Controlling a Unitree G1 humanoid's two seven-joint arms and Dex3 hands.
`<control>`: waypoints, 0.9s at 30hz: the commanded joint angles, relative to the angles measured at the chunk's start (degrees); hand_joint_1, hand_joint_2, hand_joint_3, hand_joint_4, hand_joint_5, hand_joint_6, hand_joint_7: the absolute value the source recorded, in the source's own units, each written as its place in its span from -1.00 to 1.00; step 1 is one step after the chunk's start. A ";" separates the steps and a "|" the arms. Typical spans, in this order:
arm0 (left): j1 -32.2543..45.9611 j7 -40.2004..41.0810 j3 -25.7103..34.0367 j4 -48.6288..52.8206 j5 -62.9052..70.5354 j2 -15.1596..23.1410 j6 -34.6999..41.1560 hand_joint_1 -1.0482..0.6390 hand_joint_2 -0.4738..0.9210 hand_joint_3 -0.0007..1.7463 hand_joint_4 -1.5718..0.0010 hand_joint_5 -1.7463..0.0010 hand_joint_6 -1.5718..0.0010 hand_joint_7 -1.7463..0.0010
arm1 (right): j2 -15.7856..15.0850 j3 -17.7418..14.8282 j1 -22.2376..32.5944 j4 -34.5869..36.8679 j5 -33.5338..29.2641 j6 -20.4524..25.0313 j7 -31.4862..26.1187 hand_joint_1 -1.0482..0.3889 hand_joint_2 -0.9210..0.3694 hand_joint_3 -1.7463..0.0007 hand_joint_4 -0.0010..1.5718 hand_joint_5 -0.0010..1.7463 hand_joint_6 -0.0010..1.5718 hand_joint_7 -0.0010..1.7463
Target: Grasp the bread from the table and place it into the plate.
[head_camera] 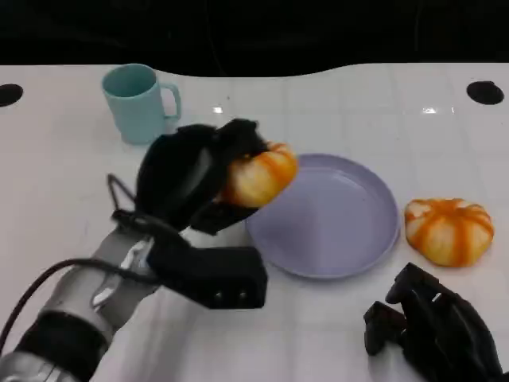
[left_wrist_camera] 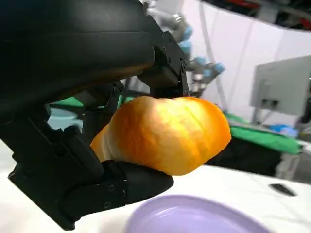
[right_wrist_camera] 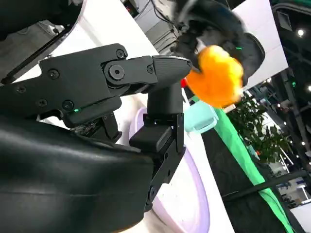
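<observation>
The left hand (head_camera: 191, 179) covers part of the held bread (head_camera: 258, 175); the right hand (head_camera: 433, 330) is cut off by the picture's lower edge.

A teal mug (head_camera: 140, 102) stands at the far left of the white table (head_camera: 334, 334), handle turned right. Two black round marks (head_camera: 485, 91) sit at the table's far corners, left and right.

The bread (head_camera: 258, 177) — a round, glossy orange-and-cream bun with ridged segments — is held off the desk (head_camera: 64, 175) in the left hand (head_camera: 191, 179), tilted, just above the plate's left rim. The plate (head_camera: 334, 219) — shallow, round, lavender — lies flat on the white desk with nothing in it.
</observation>
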 commanded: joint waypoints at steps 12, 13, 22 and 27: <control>-12.52 -1.27 -6.80 19.19 0.92 -7.41 -2.73 -0.20 0.42 0.17 -0.10 -0.95 -0.07 -0.45 | -0.27 0.00 1.04 0.21 -0.12 -0.87 0.07 -0.31 -1.00 0.70 -0.01 0.89 -0.14 0.62; -12.99 -2.70 -7.17 19.52 0.90 -7.44 -2.27 -0.21 0.47 0.09 -0.08 -0.90 -0.07 -0.28 | -0.27 0.02 1.05 0.21 -0.03 -0.79 0.15 -0.30 -1.00 0.69 -0.01 0.89 -0.14 0.62; -14.22 -19.79 -9.25 16.78 0.41 -4.72 -0.64 -0.69 0.99 -0.61 0.92 0.19 0.69 0.78 | -0.22 0.30 1.12 -0.30 -0.37 -0.18 -1.05 -0.32 -1.00 0.70 0.00 0.89 -0.13 0.62; -13.62 -24.79 -9.62 13.85 0.84 -3.44 1.57 -0.89 1.00 -0.44 1.00 0.35 0.77 0.81 | -0.29 0.31 0.98 0.00 -0.53 -0.80 -0.99 -0.32 -1.00 0.70 0.01 0.88 -0.13 0.62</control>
